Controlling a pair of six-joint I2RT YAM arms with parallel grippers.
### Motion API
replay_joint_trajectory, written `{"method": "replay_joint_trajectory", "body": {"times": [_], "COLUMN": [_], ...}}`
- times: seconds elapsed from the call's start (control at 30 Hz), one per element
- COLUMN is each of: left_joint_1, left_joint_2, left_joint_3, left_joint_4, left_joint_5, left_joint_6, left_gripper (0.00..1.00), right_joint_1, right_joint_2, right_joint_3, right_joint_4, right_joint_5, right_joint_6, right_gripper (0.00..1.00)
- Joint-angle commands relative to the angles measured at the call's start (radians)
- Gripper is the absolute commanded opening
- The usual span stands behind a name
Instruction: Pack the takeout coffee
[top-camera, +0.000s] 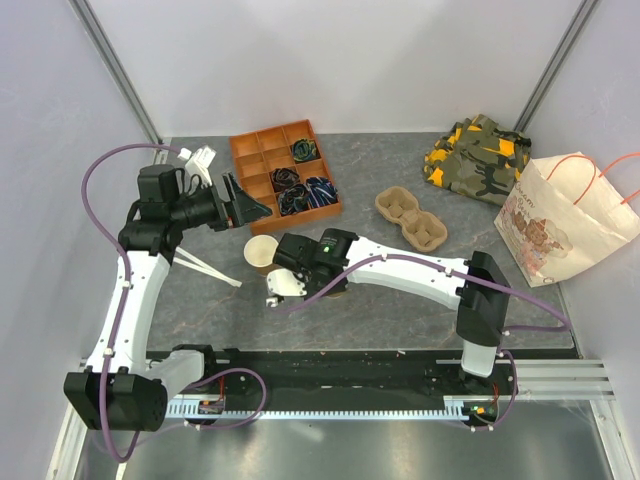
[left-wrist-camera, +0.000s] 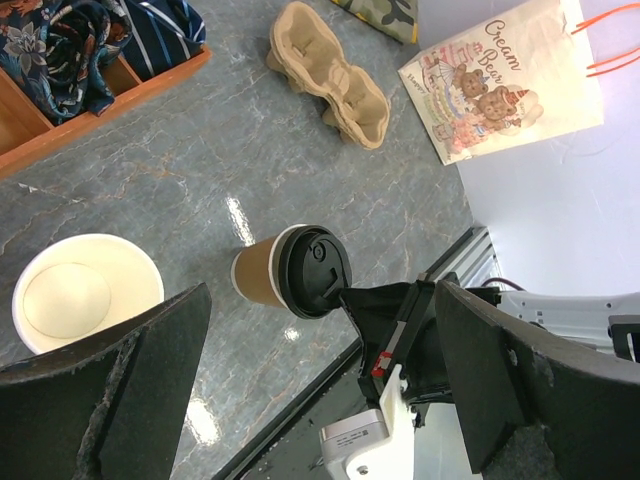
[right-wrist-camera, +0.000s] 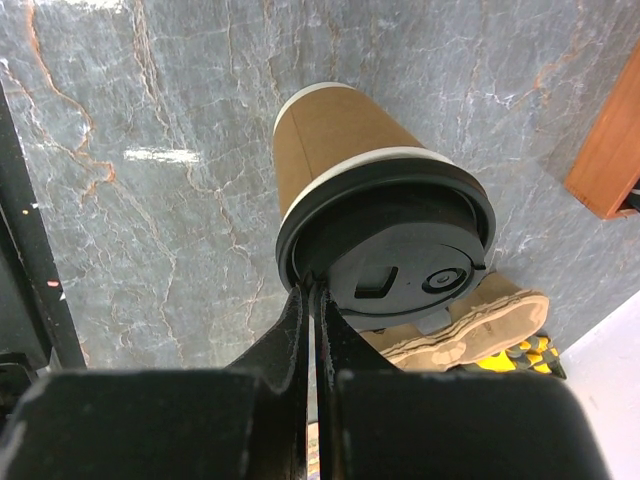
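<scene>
reaching from the near edge of the table (top-camera: 220, 310), the right gripper (right-wrist-camera: 312, 290) is clenched, tips touching the black lid rim of the takeout coffee (left-wrist-camera: 290, 272); whether it nips that rim i cannot tell. the coffee stands upright, lid toward this gripper, base pointing away. the left gripper (top-camera: 250, 203) hangs released, farther off. the top view hides the coffee under the right arm; both wrist views show it
</scene>
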Motion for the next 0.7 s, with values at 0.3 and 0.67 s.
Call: {"method": "replay_joint_trajectory", "body": {"times": [0.3,0.67], "left_joint_1": [0.008,0.011], "left_joint_2": [-0.011,-0.006], "left_joint_3": [-0.012,-0.015], "left_joint_4": [0.047,0.049], "left_joint_5": [0.036,0.047], "left_joint_6": [-0.02,-0.023], "left_gripper": [1.0,1.0], "right_joint_1": [-0.007,-0.008], "right_joint_2": [0.024,0.035], "right_joint_3": [-0.026,-0.015], "right_joint_4": [0.012,-0.008], "right_joint_5": [0.036,0.013], "right_joint_6": [-0.028,-0.036], "right_gripper": [0.0,0.27]}}
